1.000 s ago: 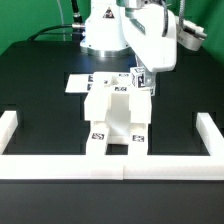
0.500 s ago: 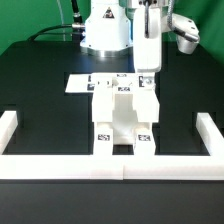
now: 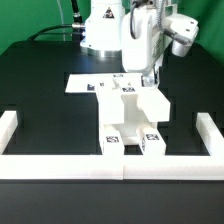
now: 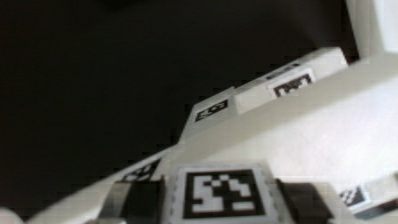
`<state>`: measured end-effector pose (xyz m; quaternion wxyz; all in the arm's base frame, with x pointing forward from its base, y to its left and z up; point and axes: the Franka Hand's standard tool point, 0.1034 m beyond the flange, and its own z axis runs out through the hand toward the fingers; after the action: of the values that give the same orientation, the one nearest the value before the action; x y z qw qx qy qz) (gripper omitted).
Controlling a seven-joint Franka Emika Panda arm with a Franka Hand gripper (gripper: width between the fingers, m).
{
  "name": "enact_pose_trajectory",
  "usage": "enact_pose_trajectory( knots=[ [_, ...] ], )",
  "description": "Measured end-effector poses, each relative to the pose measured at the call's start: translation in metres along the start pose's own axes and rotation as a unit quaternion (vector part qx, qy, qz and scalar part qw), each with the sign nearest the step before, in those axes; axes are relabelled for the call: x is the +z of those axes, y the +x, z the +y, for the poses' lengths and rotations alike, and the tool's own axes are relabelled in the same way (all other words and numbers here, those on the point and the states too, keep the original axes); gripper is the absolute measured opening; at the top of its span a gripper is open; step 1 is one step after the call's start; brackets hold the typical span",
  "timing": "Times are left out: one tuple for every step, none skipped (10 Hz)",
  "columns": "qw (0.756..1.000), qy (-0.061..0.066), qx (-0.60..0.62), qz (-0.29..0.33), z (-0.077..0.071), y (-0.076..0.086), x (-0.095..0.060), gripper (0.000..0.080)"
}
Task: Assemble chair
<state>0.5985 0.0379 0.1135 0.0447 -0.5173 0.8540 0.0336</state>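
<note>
The white blocky chair [image 3: 132, 118] stands partly built in the middle of the black table, front legs with tags near the front rail. My gripper [image 3: 148, 76] is at its upper back corner on the exterior view's right, shut on a tagged chair piece. In the wrist view that tagged piece [image 4: 222, 195] fills the gap between my dark fingers [image 4: 139, 197], and my gripper [image 4: 222, 200] clamps it from both sides.
The marker board [image 3: 84, 84] lies flat behind the chair and shows in the wrist view [image 4: 285, 85]. A white border rail [image 3: 60, 166] runs along the front, with ends at the left [image 3: 8, 126] and right [image 3: 212, 128]. The robot base [image 3: 104, 35] stands at the back.
The chair has slid toward the exterior view's right, turning slightly. My gripper has stayed at its upper back corner and moved with it.
</note>
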Motion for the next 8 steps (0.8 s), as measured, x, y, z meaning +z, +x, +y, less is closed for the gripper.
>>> enact_pose_trajectory(
  knots=[
    [1.000, -0.001, 0.021, -0.003, 0.0011, -0.0018, 0.0004, 0.0289],
    [1.000, -0.002, 0.023, -0.004, 0.0016, -0.0028, 0.0007, 0.0289],
    [1.000, -0.002, 0.009, -0.004, 0.0019, -0.0031, 0.0008, 0.0289],
    [1.000, -0.002, -0.005, -0.004, 0.0019, -0.0032, 0.0008, 0.0347],
    [1.000, -0.002, -0.005, -0.004, 0.0020, -0.0032, 0.0008, 0.0514],
    [0.999, -0.006, -0.042, -0.003, 0.0026, -0.0009, 0.0012, 0.0514],
    [0.993, -0.016, -0.116, -0.003, 0.0035, 0.0020, 0.0006, 0.0621],
    [0.986, -0.025, -0.163, -0.005, 0.0036, 0.0026, -0.0010, 0.0640]
  ],
)
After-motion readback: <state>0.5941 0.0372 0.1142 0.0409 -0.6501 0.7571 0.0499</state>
